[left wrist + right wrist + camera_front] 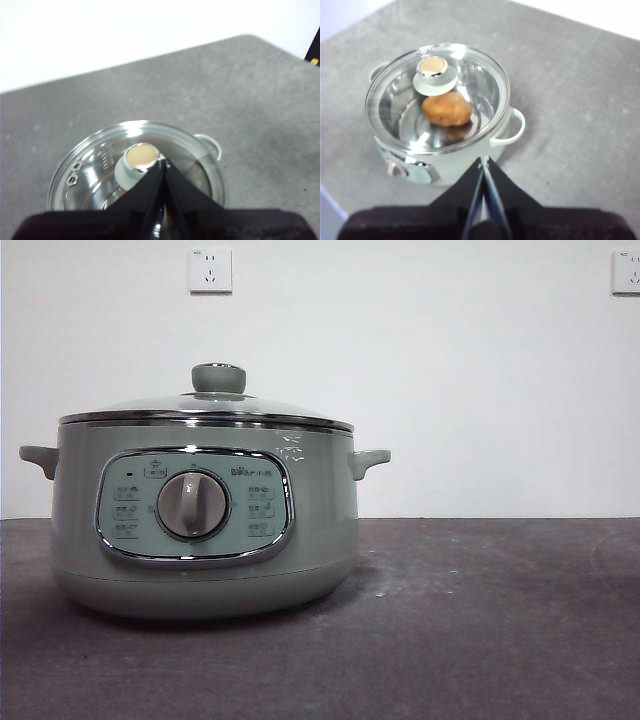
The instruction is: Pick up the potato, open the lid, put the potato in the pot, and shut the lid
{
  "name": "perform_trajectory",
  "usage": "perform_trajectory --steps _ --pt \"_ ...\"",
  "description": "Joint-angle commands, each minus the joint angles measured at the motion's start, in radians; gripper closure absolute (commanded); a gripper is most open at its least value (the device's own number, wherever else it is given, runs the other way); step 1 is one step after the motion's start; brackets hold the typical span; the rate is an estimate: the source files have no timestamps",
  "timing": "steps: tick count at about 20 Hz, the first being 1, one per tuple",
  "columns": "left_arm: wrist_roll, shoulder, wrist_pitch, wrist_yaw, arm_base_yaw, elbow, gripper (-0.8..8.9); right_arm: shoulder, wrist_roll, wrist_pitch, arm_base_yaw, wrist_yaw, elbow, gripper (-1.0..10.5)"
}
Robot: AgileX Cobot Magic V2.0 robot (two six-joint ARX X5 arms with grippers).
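Observation:
The sage-green pot [205,530] stands on the dark table at the left of the front view, its dial facing the camera. The glass lid [205,412] sits closed on it, green knob [218,378] on top. In the right wrist view the orange-brown potato [447,109] lies inside the pot [460,160], seen through the lid [480,85]. My left gripper [163,164] is shut and empty, above the lid [95,175] beside its knob [139,160]. My right gripper [483,162] is shut and empty, above the table beside the pot. Neither gripper shows in the front view.
The grey table [480,620] runs to the right of the pot. A white wall with two sockets [210,270] stands behind. The table's edge [125,62] shows in the left wrist view.

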Motion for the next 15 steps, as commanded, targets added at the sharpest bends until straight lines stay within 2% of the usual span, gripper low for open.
perform_trajectory --steps 1,2,4,8,15 --pt "0.019 -0.05 0.015 -0.063 -0.042 -0.084 8.22 -0.081 0.014 0.123 0.002 0.044 -0.143 9.6" --pt "0.019 -0.076 0.036 -0.096 -0.059 -0.128 8.22 -0.116 0.014 0.167 0.002 0.074 -0.199 9.6" --pt "0.017 -0.124 0.096 -0.118 -0.089 -0.229 8.22 -0.179 0.014 0.249 0.002 0.077 -0.298 9.6" --pt "0.006 -0.183 0.231 -0.117 -0.125 -0.381 8.22 -0.245 0.014 0.329 0.002 0.077 -0.418 9.6" --pt "0.001 -0.176 0.144 -0.116 -0.126 -0.382 8.17 -0.233 0.013 0.29 0.002 0.073 -0.418 9.5"
